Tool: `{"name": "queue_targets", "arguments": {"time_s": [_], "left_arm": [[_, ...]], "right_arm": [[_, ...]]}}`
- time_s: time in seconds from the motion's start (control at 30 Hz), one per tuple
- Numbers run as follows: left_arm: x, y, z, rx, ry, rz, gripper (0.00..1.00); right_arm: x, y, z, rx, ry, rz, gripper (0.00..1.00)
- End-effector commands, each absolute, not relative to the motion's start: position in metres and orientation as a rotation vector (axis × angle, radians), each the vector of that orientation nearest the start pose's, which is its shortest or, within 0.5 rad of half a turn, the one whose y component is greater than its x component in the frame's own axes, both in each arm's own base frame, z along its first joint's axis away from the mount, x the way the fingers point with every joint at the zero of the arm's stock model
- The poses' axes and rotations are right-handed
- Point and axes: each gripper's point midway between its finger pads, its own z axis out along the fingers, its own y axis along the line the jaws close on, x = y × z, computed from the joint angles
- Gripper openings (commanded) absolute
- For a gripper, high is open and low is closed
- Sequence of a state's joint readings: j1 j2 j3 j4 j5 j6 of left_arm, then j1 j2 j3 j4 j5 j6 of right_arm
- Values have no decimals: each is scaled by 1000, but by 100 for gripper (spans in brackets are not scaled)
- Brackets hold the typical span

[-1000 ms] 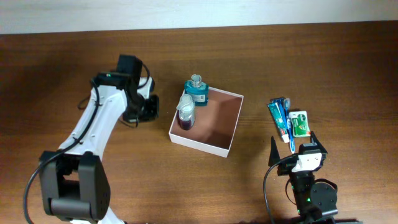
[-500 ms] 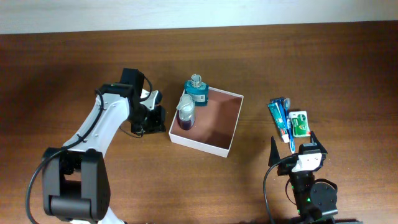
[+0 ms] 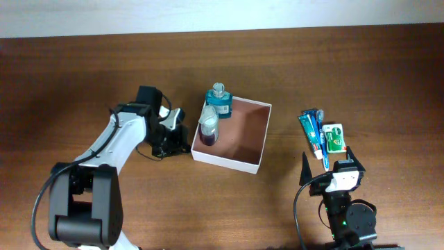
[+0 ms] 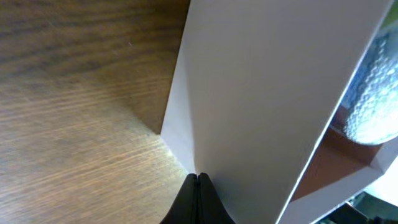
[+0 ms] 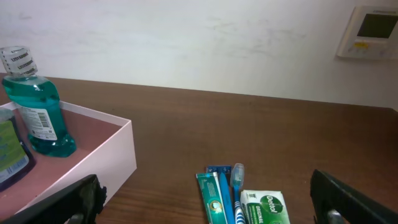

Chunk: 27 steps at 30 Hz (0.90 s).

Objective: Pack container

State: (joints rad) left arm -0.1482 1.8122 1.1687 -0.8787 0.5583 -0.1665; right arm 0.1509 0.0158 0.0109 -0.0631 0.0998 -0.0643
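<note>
The wooden table (image 3: 347,69) is being lit softly and evenly from above in the overhead view, and a shadow is being cast across the floor of the container (image 3: 225,163). In the left wrist view its white wall is being shown bright and blurred at close range, beside pale glare on the wood. In the right wrist view the fingers (image 5: 68,202) of the right gripper (image 5: 204,190) are being rendered dark and soft.

Lab-like room: wooden table (image 3: 69,69), white wall (image 5: 186,37) (thermostat-like panel (image 5: 370,31) mounted).
</note>
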Motion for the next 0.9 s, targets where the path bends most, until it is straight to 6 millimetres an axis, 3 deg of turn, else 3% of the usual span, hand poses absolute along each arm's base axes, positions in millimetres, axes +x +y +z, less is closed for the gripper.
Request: {"name": "queue_targets", "arguments": {"time_s": [0.0,0.33,0.87], "left_arm": [[300,-151,56,-14,3060,-1017,1],[296,-167,67,18,3024,-1166,0],[289,-181,69,77,3027,-1201,0]], "right_arm": [[245,17,157,-93,1641,-28,98],[245,17,157,-93,1641,-28,98],[245,17,157,-93,1641,-28,98]]}}
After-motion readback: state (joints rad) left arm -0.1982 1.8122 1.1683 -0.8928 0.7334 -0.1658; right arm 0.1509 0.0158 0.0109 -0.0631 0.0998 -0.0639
